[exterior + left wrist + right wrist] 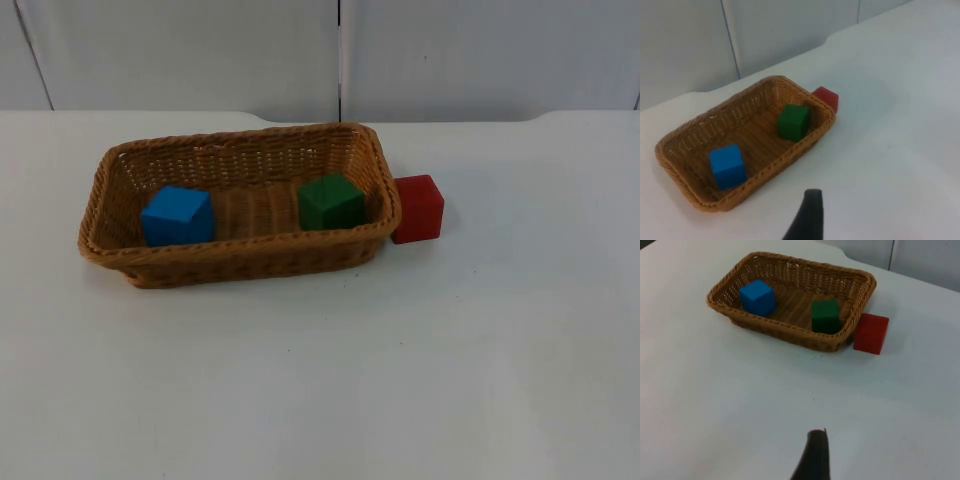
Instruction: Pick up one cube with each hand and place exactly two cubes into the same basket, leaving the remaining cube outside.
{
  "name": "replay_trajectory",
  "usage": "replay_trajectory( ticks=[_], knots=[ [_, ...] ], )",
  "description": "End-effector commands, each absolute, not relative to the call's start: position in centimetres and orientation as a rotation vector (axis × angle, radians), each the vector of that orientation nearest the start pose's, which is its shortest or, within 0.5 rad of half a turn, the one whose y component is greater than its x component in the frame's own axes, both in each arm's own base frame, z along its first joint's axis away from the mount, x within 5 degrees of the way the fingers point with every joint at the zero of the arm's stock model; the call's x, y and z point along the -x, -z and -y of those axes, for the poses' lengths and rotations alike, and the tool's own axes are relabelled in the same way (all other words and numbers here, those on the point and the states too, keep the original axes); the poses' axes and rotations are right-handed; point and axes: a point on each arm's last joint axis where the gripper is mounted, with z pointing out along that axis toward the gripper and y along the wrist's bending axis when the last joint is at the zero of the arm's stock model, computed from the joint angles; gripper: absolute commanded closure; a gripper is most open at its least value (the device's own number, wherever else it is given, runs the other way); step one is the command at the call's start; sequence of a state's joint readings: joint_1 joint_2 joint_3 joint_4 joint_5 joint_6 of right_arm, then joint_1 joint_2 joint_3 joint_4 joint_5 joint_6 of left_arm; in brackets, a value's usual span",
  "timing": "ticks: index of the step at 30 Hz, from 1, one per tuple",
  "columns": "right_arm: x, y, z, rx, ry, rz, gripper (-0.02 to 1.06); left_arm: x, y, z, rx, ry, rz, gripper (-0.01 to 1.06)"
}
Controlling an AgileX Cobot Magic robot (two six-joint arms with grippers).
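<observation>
Bare white counter [320,380] lies closest in the top view, and both wrist views look across a stretch of it before anything else. Each arm is drawn back but still moving. The left tool [807,220] and the right tool [812,457] each show as one dark fingertip over bare counter, well short of the basket, and I cannot tell whether either is released or clenched.

Ahead of both tools sits the brown wicker basket [240,262]. Inside it, the blue cube [177,216] rests toward the end nearer the left tool, and the green cube [331,202] stands toward the other end, close to the wall there. Beyond that wall, outside, the red cube [418,209] stands on the counter just beside the basket, touching it or nearly so; which of the two I cannot tell.

As things lie, the count looks right: two cubes in, one out. The risk, as I judge it, comes from any further reach. A tool passing near the right end could catch the rim and drag the light basket, or push the red cube against it. A tool going into the basket could lift a cube back out. Picking up the red one would make three.
</observation>
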State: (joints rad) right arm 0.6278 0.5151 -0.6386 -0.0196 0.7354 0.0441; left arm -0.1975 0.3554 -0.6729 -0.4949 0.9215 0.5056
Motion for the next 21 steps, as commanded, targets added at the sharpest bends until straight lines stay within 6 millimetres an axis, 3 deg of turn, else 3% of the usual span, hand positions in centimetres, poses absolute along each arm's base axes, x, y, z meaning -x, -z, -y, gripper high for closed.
replay_trajectory(
  ticks=[1,12,21],
  knots=[
    [-6.8,-32.3,-4.8,0.617,-0.385,-2.026,0.34,-3.3,-33.7,4.2,-0.631,0.391,-1.919,0.27],
    [-2.6,-32.4,-1.7,0.589,-0.407,-1.953,0.34,-1.0,-33.0,2.8,-0.562,0.300,-1.947,0.27],
    [0.3,-32.0,0.4,0.550,-0.432,-1.869,0.34,1.7,-32.5,2.1,-0.552,0.259,-1.875,0.27]
  ],
)
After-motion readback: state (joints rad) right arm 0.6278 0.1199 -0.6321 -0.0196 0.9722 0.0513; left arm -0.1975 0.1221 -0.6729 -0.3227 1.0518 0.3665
